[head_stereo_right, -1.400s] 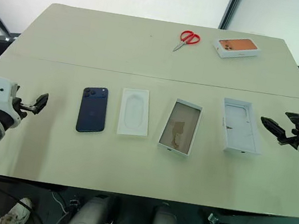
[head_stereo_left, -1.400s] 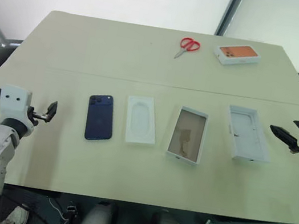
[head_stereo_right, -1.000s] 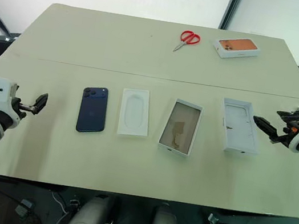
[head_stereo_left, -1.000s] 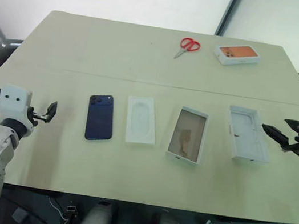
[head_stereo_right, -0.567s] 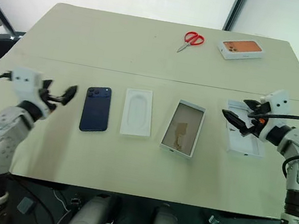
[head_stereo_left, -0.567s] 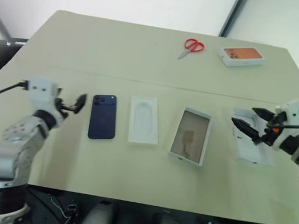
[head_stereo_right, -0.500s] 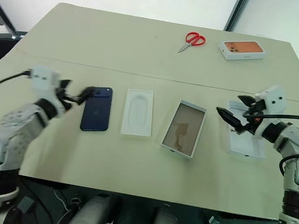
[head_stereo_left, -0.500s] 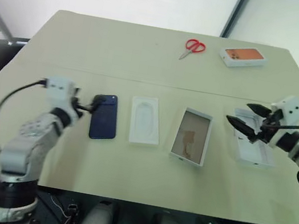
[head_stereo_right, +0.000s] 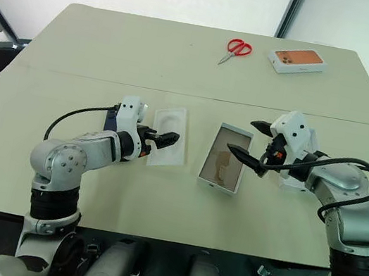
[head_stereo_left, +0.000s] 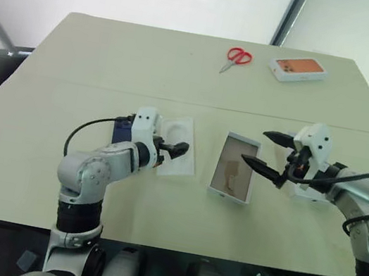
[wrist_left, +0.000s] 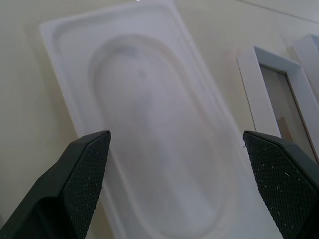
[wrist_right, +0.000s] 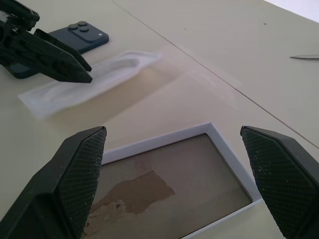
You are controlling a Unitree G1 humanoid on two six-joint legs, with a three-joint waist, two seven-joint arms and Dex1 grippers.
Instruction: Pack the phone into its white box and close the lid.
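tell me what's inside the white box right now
The white box holds nothing: its brownish floor shows bare, with a darker torn-looking patch. The right gripper hovers open above its edge, covering a small part of the rim. The phone lies on the table, partly covered by the left gripper.

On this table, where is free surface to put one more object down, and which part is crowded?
Free: the wide far half of the table, left of the scissors and the orange-topped box; also the near strip along the front edge. Crowded: the middle row, where the phone, white insert, white box and lid lie, with the left gripper and right gripper above.
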